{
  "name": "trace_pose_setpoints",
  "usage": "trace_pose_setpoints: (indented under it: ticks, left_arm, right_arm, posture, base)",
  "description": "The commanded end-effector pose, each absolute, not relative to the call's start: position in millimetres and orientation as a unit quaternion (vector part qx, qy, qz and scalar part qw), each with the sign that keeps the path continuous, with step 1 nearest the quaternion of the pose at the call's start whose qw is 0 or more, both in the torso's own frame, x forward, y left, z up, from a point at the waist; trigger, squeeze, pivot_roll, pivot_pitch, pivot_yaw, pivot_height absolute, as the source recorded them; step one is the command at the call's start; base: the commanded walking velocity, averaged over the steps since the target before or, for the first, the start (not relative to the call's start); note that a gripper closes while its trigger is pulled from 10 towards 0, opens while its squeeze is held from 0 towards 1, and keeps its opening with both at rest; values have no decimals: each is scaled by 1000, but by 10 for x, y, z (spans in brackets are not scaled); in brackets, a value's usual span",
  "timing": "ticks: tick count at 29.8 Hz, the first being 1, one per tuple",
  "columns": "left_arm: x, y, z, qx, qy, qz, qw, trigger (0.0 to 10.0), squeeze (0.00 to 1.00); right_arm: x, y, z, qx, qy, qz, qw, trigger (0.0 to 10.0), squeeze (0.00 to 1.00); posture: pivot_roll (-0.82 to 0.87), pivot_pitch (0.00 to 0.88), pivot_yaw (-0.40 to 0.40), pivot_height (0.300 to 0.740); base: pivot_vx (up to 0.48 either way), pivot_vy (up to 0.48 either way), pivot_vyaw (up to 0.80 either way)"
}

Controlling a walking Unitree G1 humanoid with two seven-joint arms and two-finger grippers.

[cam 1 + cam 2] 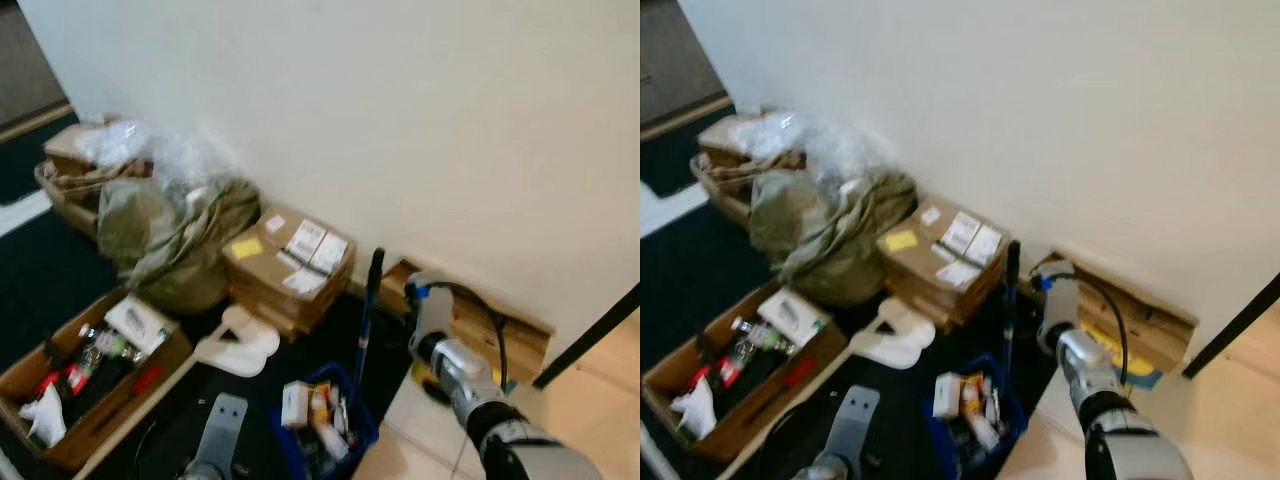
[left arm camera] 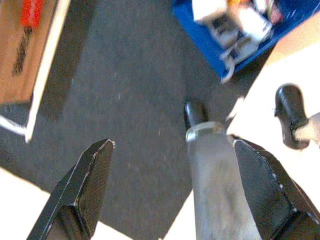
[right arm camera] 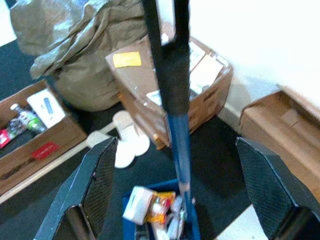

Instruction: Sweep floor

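A: What is seen to the left of the broom handle (image 1: 366, 310)?

B: An open cardboard box (image 1: 85, 385) of bottles and packets is seen well to the left, a stuffed grey-green bag (image 1: 170, 235) beyond it, and a stack of flat boxes (image 1: 290, 265) just beside the handle. Low in the head views, left of the handle, the left gripper (image 2: 172, 175) is held over the dark carpet (image 2: 125, 100) with its fingers spread and nothing between them.

A: And the broom itself?

B: It is stood upright near the wall, its foot down in a blue crate (image 1: 325, 420) of small packets. No contact with either gripper can be seen.

A: What lies to the right of it?

B: The right gripper (image 3: 172, 190) is raised just beside the handle. In the right wrist view its fingers are spread wide, with the black-and-blue handle lined up between them but not pinched. A low cardboard box (image 1: 480, 325) is set against the wall further right.

A: What could go wrong?

B: If the fingers are closed off-centre, the handle may be knocked sideways into the stacked boxes. If it is lifted carelessly, the crate's packets may be dragged out onto the carpet.
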State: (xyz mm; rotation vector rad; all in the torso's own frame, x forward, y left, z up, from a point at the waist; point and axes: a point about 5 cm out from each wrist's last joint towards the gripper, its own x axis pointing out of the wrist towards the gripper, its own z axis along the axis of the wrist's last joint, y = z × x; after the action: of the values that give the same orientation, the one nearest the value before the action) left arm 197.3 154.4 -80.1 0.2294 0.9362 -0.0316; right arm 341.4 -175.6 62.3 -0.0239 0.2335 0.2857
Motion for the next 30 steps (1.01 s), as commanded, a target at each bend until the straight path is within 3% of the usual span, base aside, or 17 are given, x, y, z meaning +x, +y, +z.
trace_pose_setpoints:
  ticks: [1, 5, 14, 28, 29, 30]
  left_arm:
    - [1871, 1593, -847, 110, 457, 0, 883, 10000, 0]
    - [1756, 1635, -879, 117, 439, 22, 891, 10000, 0]
    - [1667, 1664, -893, 130, 420, 31, 898, 10000, 0]
    - [1520, 1687, -925, 143, 409, 37, 900, 10000, 0]
    - [1502, 1840, -905, 146, 399, 46, 904, 10000, 0]
    - [1481, 2241, -820, 147, 380, 63, 911, 10000, 0]
  right_arm:
    - [3475, -1743, 720, -14, 93, 135, 986, 10000, 0]
    - [3653, -1706, 1050, -5, 28, 132, 991, 10000, 0]
    - [3794, -1547, 1312, -35, -7, 154, 987, 10000, 0]
    - [3875, -1456, 1456, -101, -22, 142, 984, 10000, 0]
    - [3890, -1461, 1466, -104, -18, 130, 986, 10000, 0]
    - [3902, -1474, 1472, -102, -14, 118, 988, 10000, 0]
  posture:
    - [59, 202, 51, 740]
    - [95, 245, 44, 740]
    - [138, 288, 47, 740]
    - [187, 334, 54, 740]
    - [189, 341, 53, 740]
    - [192, 345, 50, 740]
  base:
    - [0, 0, 0]
    - [0, 0, 0]
    - [0, 0, 0]
    - [0, 0, 0]
    - [0, 0, 0]
    - [0, 0, 0]
